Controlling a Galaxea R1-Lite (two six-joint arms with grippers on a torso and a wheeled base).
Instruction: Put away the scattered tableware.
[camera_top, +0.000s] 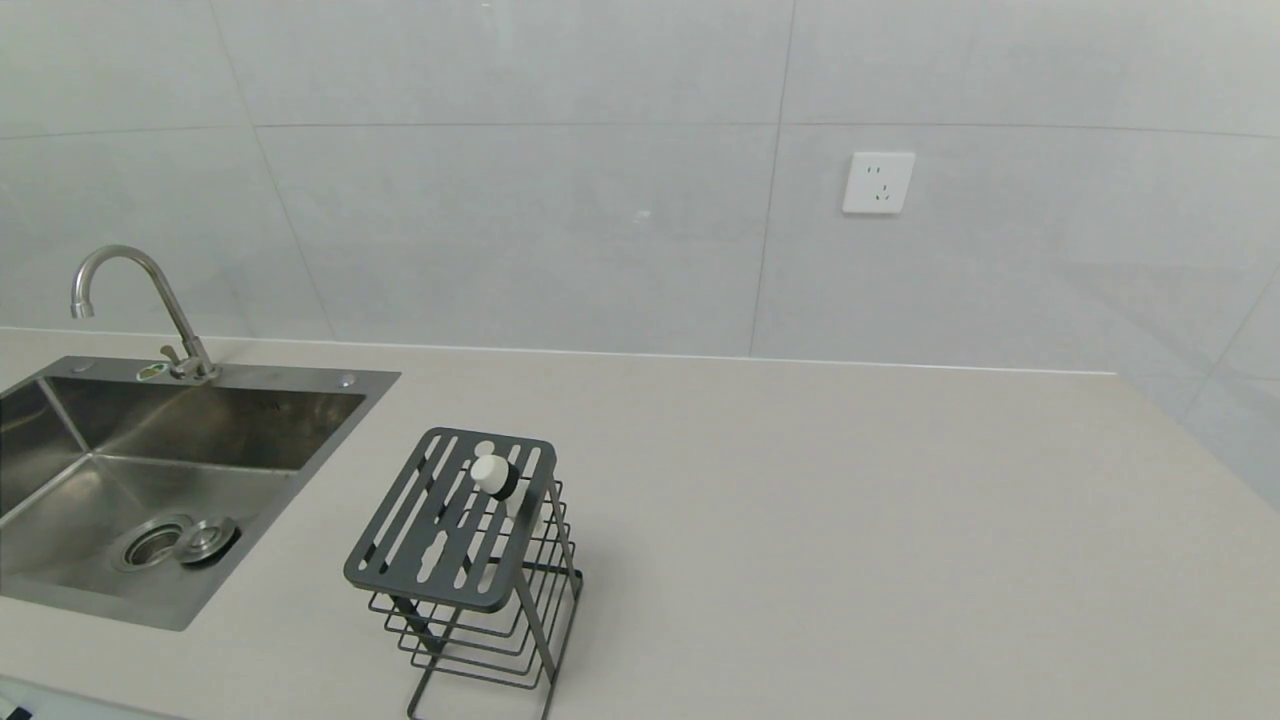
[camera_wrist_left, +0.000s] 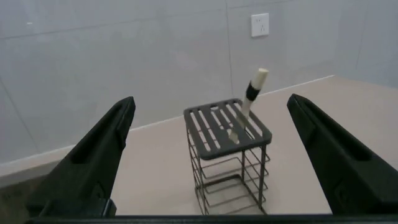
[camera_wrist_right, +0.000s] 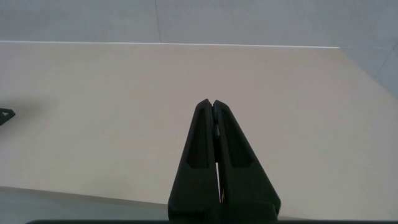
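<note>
One utensil (camera_top: 492, 474) sits in the rack (camera_top: 450, 520), its white-capped handle leaning up out of a slot. We see the left pincer (camera_wrist_left: 210, 102) spread wide with the rack straight ahead, so that arm's nearer. The right pincer (camera_wrist_right: 212, 107) is pressed together over the smooth beige counter (camera_top: 850, 520). Rack's dark matte metal, with a slotted top and wire sides.

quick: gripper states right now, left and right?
Left gripper: open, holding nothing.
Right gripper: closed, holding nothing.
</note>
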